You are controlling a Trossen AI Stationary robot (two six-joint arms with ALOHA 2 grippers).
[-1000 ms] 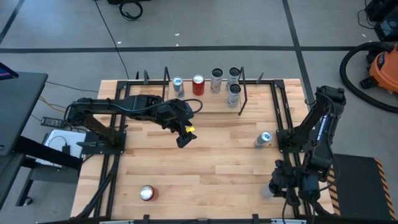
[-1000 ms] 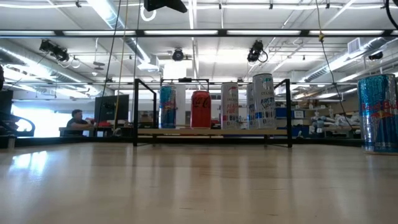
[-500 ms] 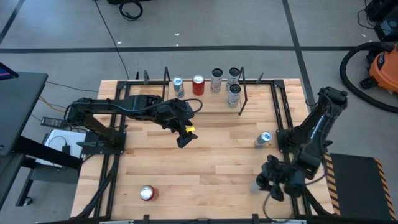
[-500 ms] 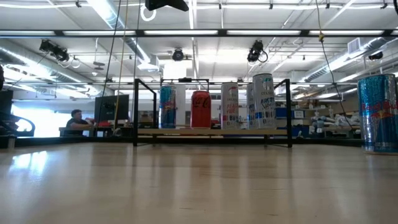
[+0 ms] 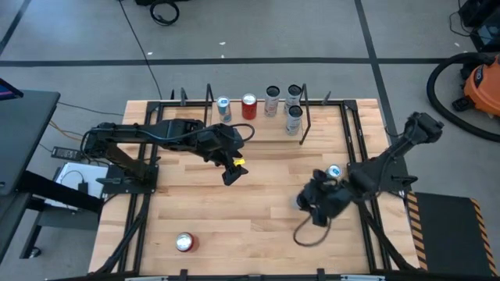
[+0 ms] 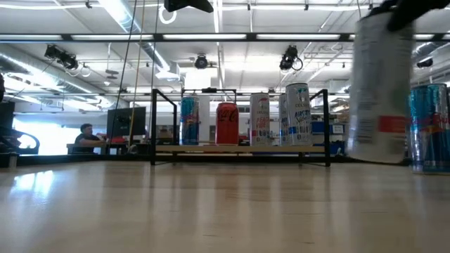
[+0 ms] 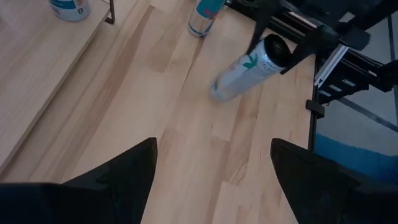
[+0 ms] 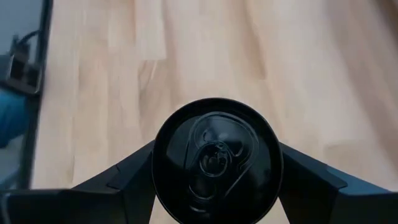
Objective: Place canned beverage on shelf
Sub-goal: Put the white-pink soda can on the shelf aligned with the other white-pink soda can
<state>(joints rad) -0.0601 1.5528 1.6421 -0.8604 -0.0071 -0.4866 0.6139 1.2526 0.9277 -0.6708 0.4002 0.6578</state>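
Right end effector [image 8: 214, 193] grips our slim black-topped can [image 8: 216, 155] by its sides, above mid-worktop [image 5: 258, 211], well short of the shelf [image 5: 258, 123]. We judge it rigid but slick; squeeze mid-body.

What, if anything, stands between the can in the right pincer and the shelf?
Nothing; the blue can stands off to the right of the way from the right pincer and its white can, which is bare table up to the shelf.
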